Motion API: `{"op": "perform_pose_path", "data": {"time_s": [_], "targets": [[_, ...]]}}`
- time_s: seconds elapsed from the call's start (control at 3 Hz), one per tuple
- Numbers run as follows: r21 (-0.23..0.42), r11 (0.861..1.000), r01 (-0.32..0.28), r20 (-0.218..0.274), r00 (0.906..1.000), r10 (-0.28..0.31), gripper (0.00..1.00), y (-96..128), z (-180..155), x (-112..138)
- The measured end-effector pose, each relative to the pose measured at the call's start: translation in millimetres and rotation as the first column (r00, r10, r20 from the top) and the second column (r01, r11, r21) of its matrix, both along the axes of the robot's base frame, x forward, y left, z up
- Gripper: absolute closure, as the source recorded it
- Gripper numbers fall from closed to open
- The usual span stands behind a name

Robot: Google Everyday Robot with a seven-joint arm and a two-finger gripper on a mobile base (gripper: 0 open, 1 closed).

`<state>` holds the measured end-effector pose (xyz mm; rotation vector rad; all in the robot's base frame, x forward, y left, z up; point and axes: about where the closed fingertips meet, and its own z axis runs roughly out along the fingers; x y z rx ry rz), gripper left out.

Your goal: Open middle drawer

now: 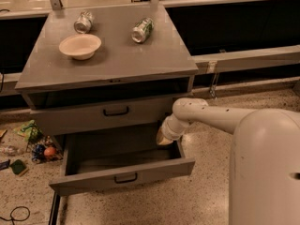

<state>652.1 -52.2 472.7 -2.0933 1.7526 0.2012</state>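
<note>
The middle drawer is grey with a small black bar handle. It sits shut under a dark slot below the cabinet top. The drawer below it, the lowest in view, stands pulled far out with its inside bare. My gripper is at the end of the cream arm. It hangs over the right rear corner of the pulled-out drawer, just below the right end of the middle drawer's front. It is not on either handle.
A cream bowl and two lying cans rest on the cabinet top. Litter and a cable lie on the floor at the left. My body fills the lower right. A low ledge runs behind at the right.
</note>
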Motion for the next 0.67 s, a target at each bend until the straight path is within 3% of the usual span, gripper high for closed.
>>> {"op": "perform_pose_path", "data": {"time_s": [0.67], "targets": [[0.017,1.0,-0.002,-0.08,0.9968,0.003,1.0,12.8,-71.5,-0.8]]}}
